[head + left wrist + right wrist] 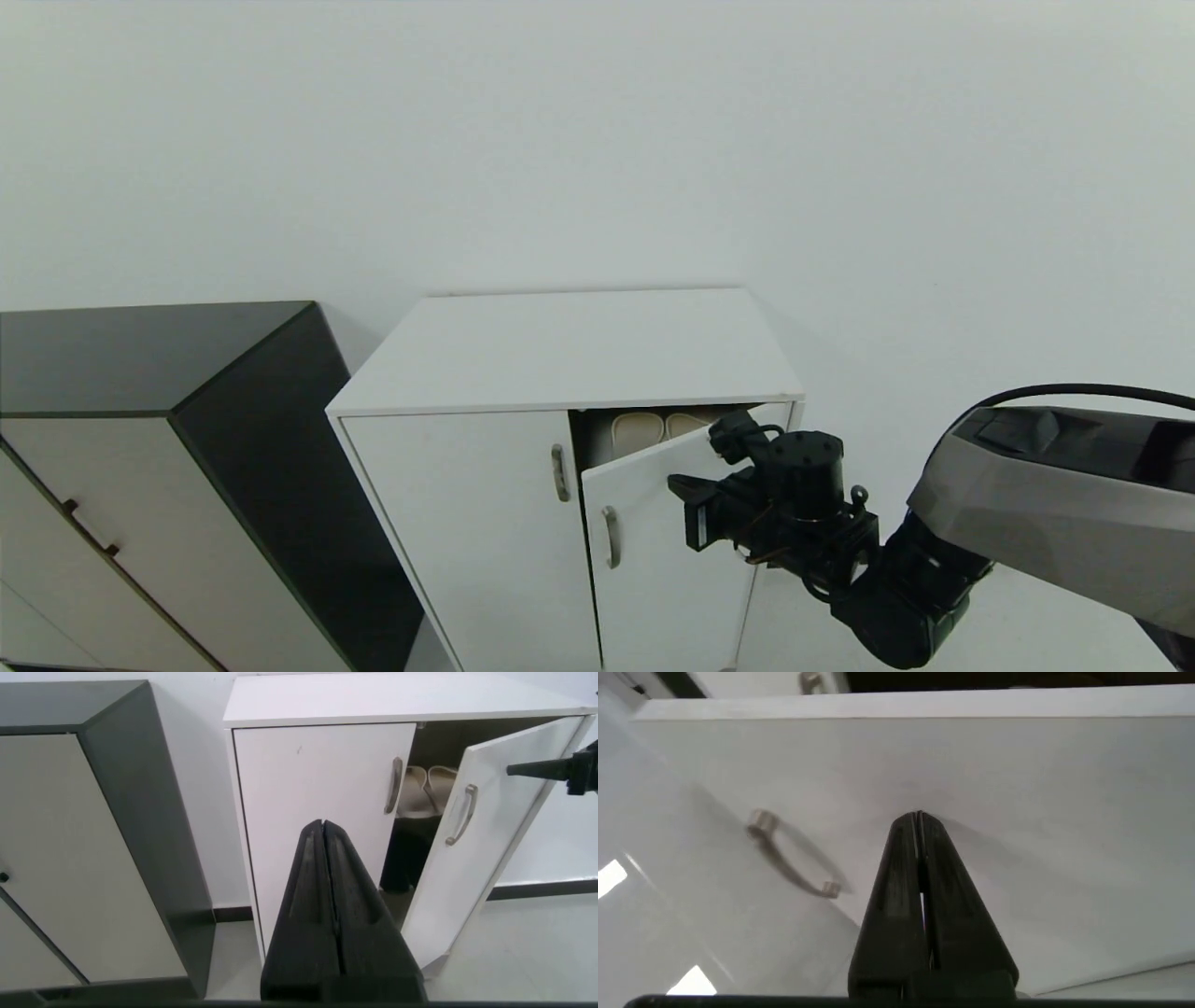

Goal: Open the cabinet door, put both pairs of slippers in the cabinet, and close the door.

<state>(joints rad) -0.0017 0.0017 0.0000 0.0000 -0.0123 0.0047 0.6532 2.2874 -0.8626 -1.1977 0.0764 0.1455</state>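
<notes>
While the door (pixel 653 560) hangs part open, the task reads as near its end.

Item: cabinet (pixel 569 350), white, two doors. The left door (pixel 457 523) is shut; the right one is swung partway out, hinged at the outer edge.

Item: slippers (pixel 638 427), pale, one pair visible side by side on an upper shelf, seen through the gap. Whether the second pair lies inside cannot be told; none is seen outside.

Item: right gripper (pixel 680 485), fingers pressed together and holding nothing, tip at the outer face of the open door, beside its handle (pixel 611 537) and nearer the hinge side. Contact with the panel cannot be confirmed.

Item: left gripper (pixel 323 826), fingers likewise together and empty, held well back and facing the shut door.

Status, judged: opening done, at least one pair stowed. Left to do: push the door fully shut.

Surroundings: dark cabinet (pixel 140 355) with pale fronts, just beside the white one on the robot's left, and a plain wall behind. Nothing appears to block the door's swing; the slippers look set back from the opening.
</notes>
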